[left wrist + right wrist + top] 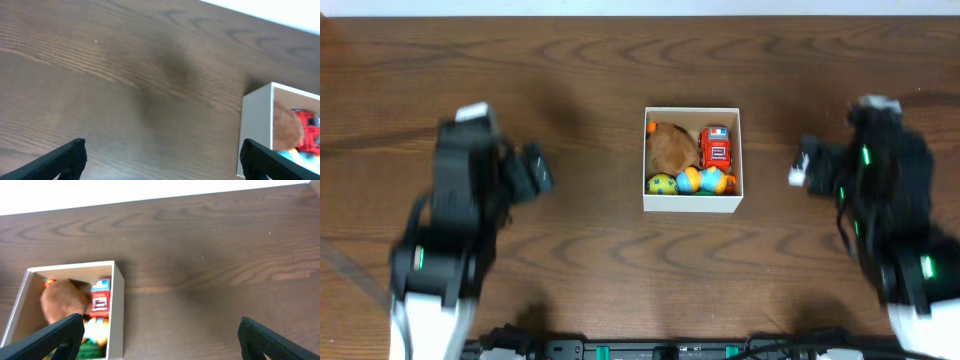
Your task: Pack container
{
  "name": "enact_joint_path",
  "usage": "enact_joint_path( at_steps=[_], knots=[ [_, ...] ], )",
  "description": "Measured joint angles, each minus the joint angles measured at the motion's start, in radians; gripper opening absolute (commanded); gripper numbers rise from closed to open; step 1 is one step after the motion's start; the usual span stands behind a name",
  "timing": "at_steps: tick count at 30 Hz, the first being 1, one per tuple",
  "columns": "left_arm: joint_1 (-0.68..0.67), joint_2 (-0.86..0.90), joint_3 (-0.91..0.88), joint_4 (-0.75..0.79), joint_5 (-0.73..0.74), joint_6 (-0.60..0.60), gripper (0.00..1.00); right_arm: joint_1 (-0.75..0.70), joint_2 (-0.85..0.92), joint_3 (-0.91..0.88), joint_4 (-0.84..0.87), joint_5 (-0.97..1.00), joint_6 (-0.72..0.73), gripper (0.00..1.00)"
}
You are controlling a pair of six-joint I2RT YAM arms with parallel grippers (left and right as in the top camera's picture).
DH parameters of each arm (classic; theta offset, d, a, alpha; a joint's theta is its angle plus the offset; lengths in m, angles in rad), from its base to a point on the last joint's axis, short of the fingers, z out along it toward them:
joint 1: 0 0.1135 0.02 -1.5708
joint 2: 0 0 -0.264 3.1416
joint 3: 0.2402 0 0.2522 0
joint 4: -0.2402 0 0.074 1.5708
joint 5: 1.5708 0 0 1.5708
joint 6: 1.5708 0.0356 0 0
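Note:
The container (692,203) is a small square white-walled box in the middle of the table. It holds a brown plush toy (670,148), a red toy car (716,147) and a few yellow, blue and orange ball-like toys (690,182). It also shows in the left wrist view (256,125) and the right wrist view (118,305). My left gripper (534,168) is open and empty, left of the container and apart from it; its fingers frame bare wood (161,159). My right gripper (802,165) is open and empty, right of the container (159,339).
The dark wooden table (590,80) runs to a pale edge at the back. A dark rail with cables (670,350) lies along the front edge between the two arm bases.

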Motion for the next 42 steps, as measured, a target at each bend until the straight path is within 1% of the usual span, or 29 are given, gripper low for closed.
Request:
enact_joint_path(
  at_steps=[3, 5, 8, 10, 13, 16, 29, 34, 39, 42],
  knots=[
    [0.000, -0.192, -0.149, 0.018, 0.003, 0.000, 0.98, 0.024, -0.162, -0.132, -0.010, 0.030, 0.015, 0.99],
    [0.000, -0.329, -0.240, -0.004, 0.006, 0.000, 0.98, 0.034, -0.250, -0.218, -0.035, 0.038, 0.030, 0.99],
    [0.000, -0.488, -0.322, -0.046, 0.008, 0.000, 0.98, 0.042, -0.388, -0.338, -0.079, 0.048, 0.056, 0.99],
    [0.000, -0.562, -0.353, -0.056, 0.010, 0.000, 0.98, 0.044, -0.471, -0.397, -0.098, 0.053, 0.067, 0.99],
    [0.000, -0.624, -0.371, -0.058, 0.010, -0.001, 0.98, 0.044, -0.552, -0.436, -0.101, 0.056, 0.077, 0.99],
    [0.000, -0.638, -0.372, -0.058, 0.010, -0.003, 0.98, 0.044, -0.581, -0.438, -0.098, 0.055, 0.081, 0.99],
    [0.000, -0.638, -0.372, -0.082, 0.011, -0.003, 0.98, 0.044, -0.582, -0.438, -0.111, 0.056, 0.085, 0.99],
    [0.000, -0.638, -0.372, -0.082, 0.010, -0.003, 0.98, 0.044, -0.582, -0.438, -0.171, 0.056, 0.085, 0.99],
    [0.000, -0.638, -0.372, -0.082, 0.010, -0.003, 0.98, 0.044, -0.587, -0.440, -0.158, 0.058, 0.076, 0.99],
    [0.000, -0.638, -0.373, -0.082, 0.010, -0.003, 0.98, 0.042, -0.637, -0.459, -0.101, 0.053, 0.025, 0.99]
  ],
)
